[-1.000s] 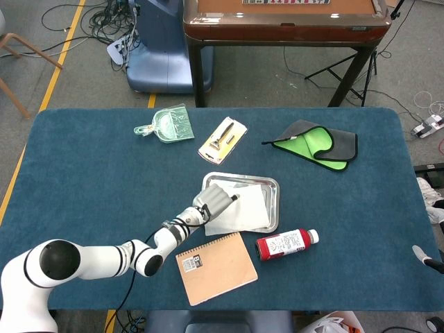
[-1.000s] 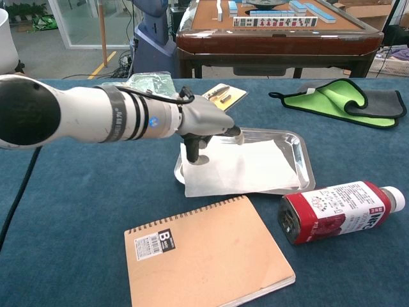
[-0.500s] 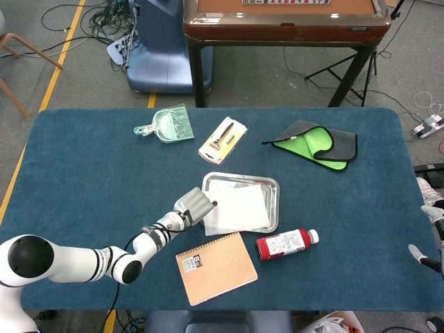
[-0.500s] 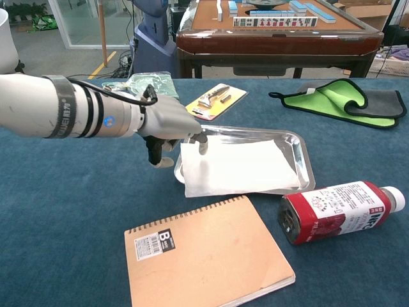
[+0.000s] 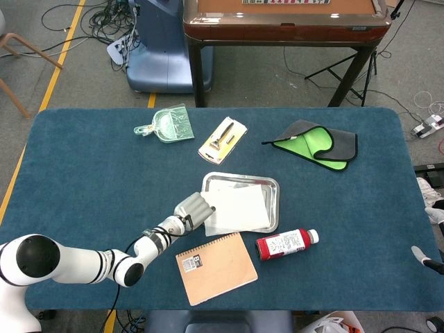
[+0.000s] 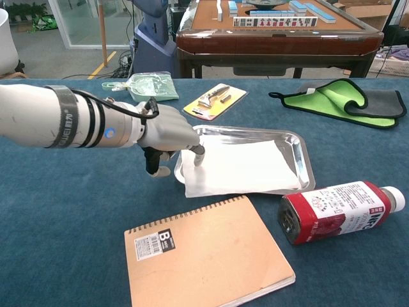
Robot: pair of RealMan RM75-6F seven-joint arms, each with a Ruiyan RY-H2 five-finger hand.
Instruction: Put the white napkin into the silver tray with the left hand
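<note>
Blue table [image 5: 90, 159], white napkin [image 6: 239, 167] lengthwise across silver tray [image 6: 301, 153].

Shiny polished metal silver tray [image 6: 300, 160], matt white paper napkin [image 6: 239, 167], fuzzy blue cloth table cover [image 6: 64, 224]

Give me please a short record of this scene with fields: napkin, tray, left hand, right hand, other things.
napkin: white napkin lies in the tray, its near edge hanging over the rim
tray: silver tray, flat on the table
left hand: left hand at the tray's left end, a fingertip on the napkin corner
right hand: partly in view at the right edge
other things: notebook, red bottle, green cloth
</note>
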